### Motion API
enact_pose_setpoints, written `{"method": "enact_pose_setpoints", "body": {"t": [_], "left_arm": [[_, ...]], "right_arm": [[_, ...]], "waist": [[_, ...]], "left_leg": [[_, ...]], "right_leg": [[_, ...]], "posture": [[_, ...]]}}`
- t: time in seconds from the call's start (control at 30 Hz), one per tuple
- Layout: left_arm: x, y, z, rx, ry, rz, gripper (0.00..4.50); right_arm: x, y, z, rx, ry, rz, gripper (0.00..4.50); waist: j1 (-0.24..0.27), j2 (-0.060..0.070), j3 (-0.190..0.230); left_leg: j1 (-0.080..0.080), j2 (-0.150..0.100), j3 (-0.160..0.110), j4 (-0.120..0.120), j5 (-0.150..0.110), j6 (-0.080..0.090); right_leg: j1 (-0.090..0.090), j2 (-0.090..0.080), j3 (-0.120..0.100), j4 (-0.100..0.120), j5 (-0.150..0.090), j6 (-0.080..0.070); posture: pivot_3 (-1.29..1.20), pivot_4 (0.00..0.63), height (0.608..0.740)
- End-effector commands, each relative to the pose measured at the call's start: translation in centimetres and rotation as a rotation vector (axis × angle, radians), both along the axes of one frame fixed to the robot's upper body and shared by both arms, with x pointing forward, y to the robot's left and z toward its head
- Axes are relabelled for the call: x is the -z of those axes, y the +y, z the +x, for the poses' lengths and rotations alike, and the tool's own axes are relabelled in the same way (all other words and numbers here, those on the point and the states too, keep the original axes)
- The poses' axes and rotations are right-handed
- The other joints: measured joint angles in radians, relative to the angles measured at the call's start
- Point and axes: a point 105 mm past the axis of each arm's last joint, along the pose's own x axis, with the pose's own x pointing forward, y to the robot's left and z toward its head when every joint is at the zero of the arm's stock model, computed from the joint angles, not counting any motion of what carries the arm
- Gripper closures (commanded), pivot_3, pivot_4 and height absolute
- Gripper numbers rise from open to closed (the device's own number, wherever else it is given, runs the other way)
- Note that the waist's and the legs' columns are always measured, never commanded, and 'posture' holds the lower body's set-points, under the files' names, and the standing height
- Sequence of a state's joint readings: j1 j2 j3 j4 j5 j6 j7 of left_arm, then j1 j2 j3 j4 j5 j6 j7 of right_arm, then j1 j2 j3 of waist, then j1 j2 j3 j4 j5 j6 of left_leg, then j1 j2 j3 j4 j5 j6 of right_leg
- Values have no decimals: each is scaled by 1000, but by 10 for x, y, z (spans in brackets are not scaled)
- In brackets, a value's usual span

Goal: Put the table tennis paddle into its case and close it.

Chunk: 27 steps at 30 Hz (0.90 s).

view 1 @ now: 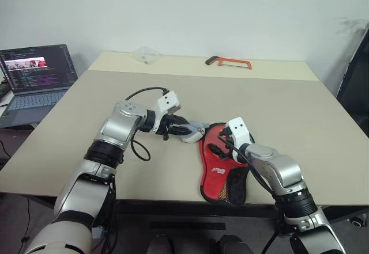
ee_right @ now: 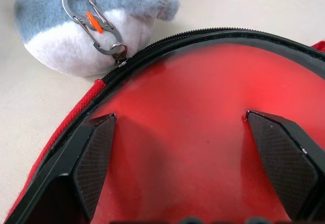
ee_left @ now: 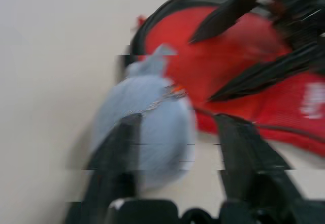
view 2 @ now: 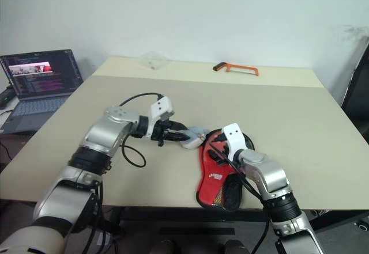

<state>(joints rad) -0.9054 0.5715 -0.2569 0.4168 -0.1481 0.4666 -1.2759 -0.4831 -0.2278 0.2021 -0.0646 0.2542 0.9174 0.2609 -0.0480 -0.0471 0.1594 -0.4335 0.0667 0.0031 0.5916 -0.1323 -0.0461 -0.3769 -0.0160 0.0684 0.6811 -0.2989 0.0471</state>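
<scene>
The case [view 1: 214,173] lies closed near the table's front edge, red cover up, with a white logo and a black mesh panel [view 1: 236,188]. My right gripper [ee_right: 180,116] stands open over a smooth red round surface [ee_right: 193,148] inside the black zipper rim [ee_right: 203,33]. This looks like the case's own outer cover. A blue-grey plush toy [ee_right: 61,46] hangs from the zipper pull by a metal carabiner [ee_right: 91,23]. My left gripper [ee_left: 177,118] is open, with the plush resting against one finger [ee_left: 117,153].
An orange hacksaw [view 1: 229,63] and a clear plastic piece [view 1: 146,54] lie at the table's far side. An open laptop [view 1: 37,75] stands on a lower surface to the left. A dark chair [view 1: 354,87] is at the right edge.
</scene>
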Motion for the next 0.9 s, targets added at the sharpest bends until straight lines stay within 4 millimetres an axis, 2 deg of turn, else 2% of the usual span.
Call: {"method": "enact_pose_setpoints", "body": {"t": [0.03, 0.1, 0.13, 0.27, 0.4, 0.47, 0.57, 0.8, 0.9], "left_arm": [[-26, 6, -2, 34, -51, -19, 842], [-20, 9, -3, 52, -48, 17, 176], [-14, 10, 0, 47, -60, 61, 34], [16, 15, 19, 27, -166, 280, 34], [26, -9, 30, 44, -190, 273, 34], [33, -13, 38, 23, -225, 318, 34], [38, -23, 46, -19, -221, 295, 34], [63, -25, 53, -74, -212, 386, 34], [67, -18, 64, -165, -261, 467, 625]], "right_arm": [[44, -11, -13, 35, 176, -57, 0], [44, -10, -14, 35, 178, -53, 0], [44, -10, -14, 34, 179, -54, 0], [45, -9, -14, 29, 178, -57, 0], [44, -7, -13, 23, 173, -57, 0], [43, -6, -13, 19, 171, -57, 0], [43, -5, -14, 15, 170, -57, 0], [43, -4, -16, 10, 178, -59, 0], [47, -6, -18, 5, 190, -85, 0]], "waist": [[-2, 0, 0], [-4, 0, 0], [-4, 0, 0], [-2, -1, 0], [0, -1, 0], [1, -2, 0], [2, -2, 0], [0, -2, -1], [1, -3, -1]], "left_leg": [[0, 0, 0, 0, 0, 0], [0, 0, 0, 0, 0, 0], [0, -1, 0, 0, 0, 0], [0, -2, 0, 0, -1, -1], [0, -2, 1, 0, -1, -2], [-1, -2, 1, 0, -2, -2], [-1, -2, 1, 0, -1, -2], [-1, -2, 0, 0, -1, -1], [0, -3, 0, 0, -3, -4]], "right_leg": [[0, 0, 0, 0, 0, 0], [0, -1, 0, 0, 0, 1], [0, -1, 0, 0, 0, 1], [-3, -4, 0, -1, 0, 1], [-4, -5, 0, -2, 0, 1], [-4, -5, 0, -2, 0, 1], [-4, -4, 0, -2, 0, 1], [-4, -3, 0, -2, -1, 2], [-4, -3, 0, -2, 0, 2]], "posture": [[0, 150, 740], [0, 150, 740], [0, 150, 740], [0, 150, 740], [0, 150, 740], [0, 150, 740], [0, 150, 740], [0, 150, 740], [0, 150, 740]]}}
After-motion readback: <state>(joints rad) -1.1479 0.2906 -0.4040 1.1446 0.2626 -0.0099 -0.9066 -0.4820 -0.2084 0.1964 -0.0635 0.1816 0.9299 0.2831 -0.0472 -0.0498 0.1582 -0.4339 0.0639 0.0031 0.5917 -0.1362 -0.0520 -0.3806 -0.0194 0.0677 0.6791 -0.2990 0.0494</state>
